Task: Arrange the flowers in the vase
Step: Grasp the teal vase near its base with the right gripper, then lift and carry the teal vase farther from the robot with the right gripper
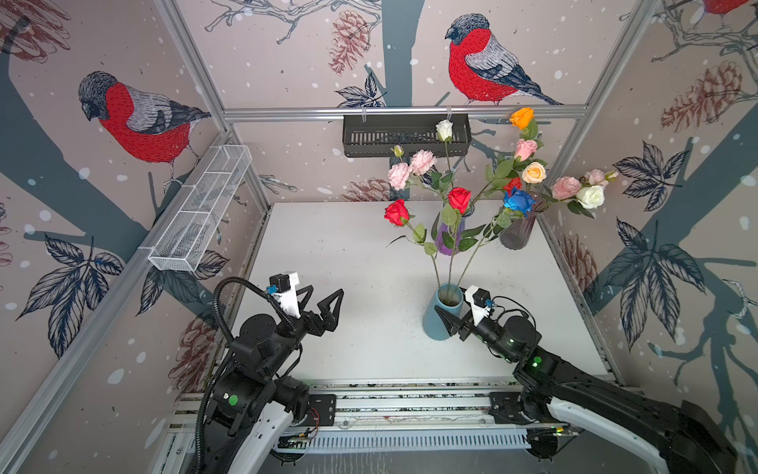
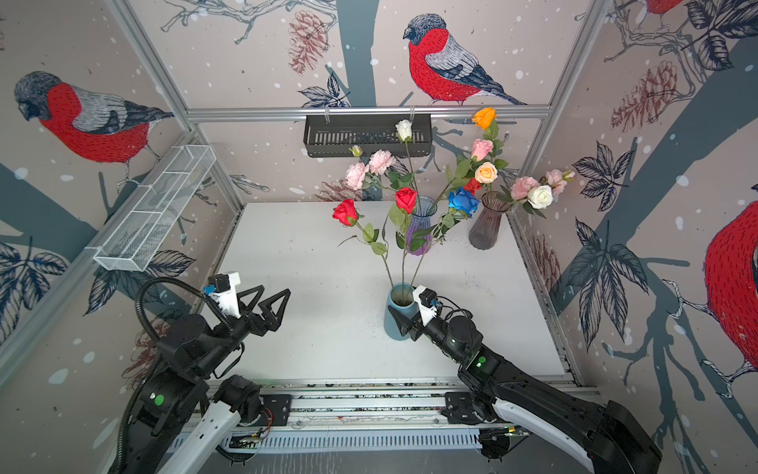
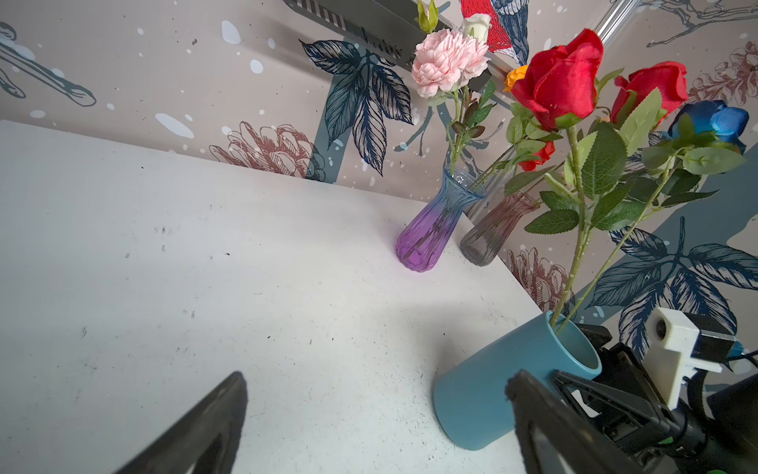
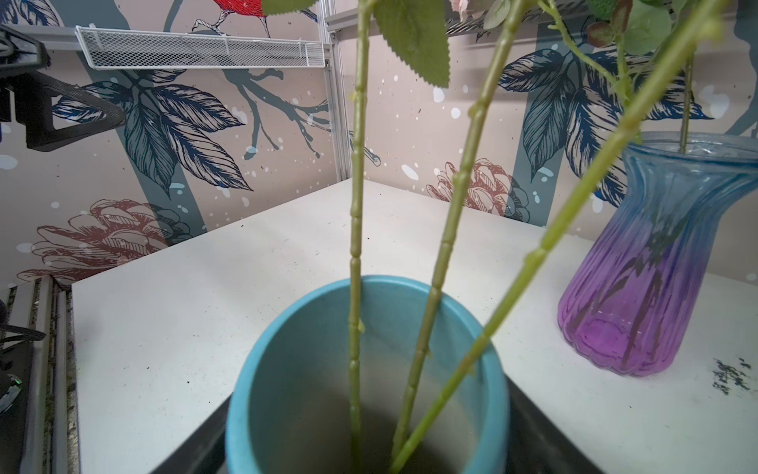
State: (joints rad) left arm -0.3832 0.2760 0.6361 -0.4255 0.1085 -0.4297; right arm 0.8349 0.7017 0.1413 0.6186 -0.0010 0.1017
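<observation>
Right wrist view is showing three rose stems (image 4: 355, 205) standing in the teal vase (image 4: 311, 299) (no loose flowers are lying on the table (image 1: 348, 254)), so arranging is looking finished. The right gripper (image 1: 453, 307) is straddling that vase, clamped or not I cannot tell. The left gripper (image 1: 326, 293) is hanging spread, holding nothing.

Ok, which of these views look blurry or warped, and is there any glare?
In both top views the posts splay outward, a wide-angle look, yet all is sharp. In the left wrist view the near fingers are dark blurs while the nearest red rose is crisp. In the right wrist view the blue vase is soft from closeness; the purple vase has small highlights, no glare.
</observation>
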